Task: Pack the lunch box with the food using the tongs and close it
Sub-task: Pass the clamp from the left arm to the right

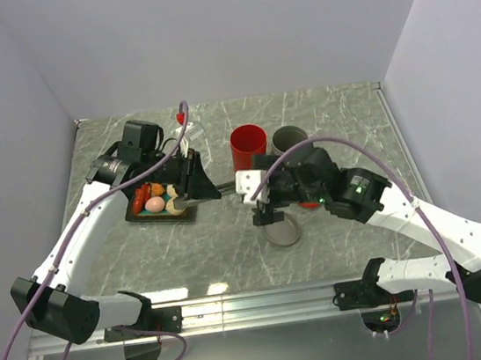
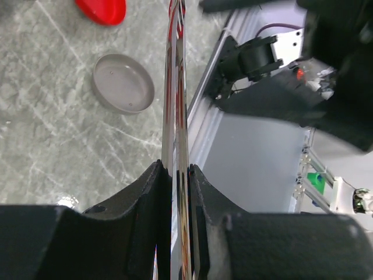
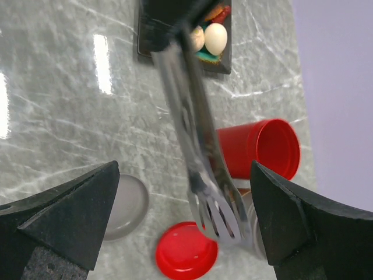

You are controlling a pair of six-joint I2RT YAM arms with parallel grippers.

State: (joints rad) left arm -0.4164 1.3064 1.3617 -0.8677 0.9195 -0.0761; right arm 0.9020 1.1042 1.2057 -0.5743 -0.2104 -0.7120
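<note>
Tongs step, no packing begun as far as I can judge. My left hand (image 2: 176, 175) is clamped tight on the tongs (image 3: 195, 134), both arms pinched together betw. the pads. It sits over the near-right corner of the tray (image 1: 152, 218), and the tongs run out to the right above the desk (image 1: 233, 261) w/ the slotted tips toward the right arm. Right hand (image 3: 183, 181) is spread wide, holding nothing, a finger either side of the tong tips and apart from them. The food (image 3: 215, 38) is all in the tray: pale egg balls, a pink one, orange/red bits. Lunch box (image 1: 250, 148) stands upright and open behind the right hand, next to a grey cup (image 1: 288, 136). I can't see its bottom, so prob. empty, not sure. Red lid (image 3: 185, 252) lies flat on the desk near the tong tips, and a grey lid (image 2: 123, 83) lies beside it. The tips point away from the tray, so next I need either the right hand to close on the tongs for a handover or regrip, or the left to swing them round. The grip must let the arms spring open again, else no pinch on a ball. Watch the lunch box, it's close to the tips.
</note>
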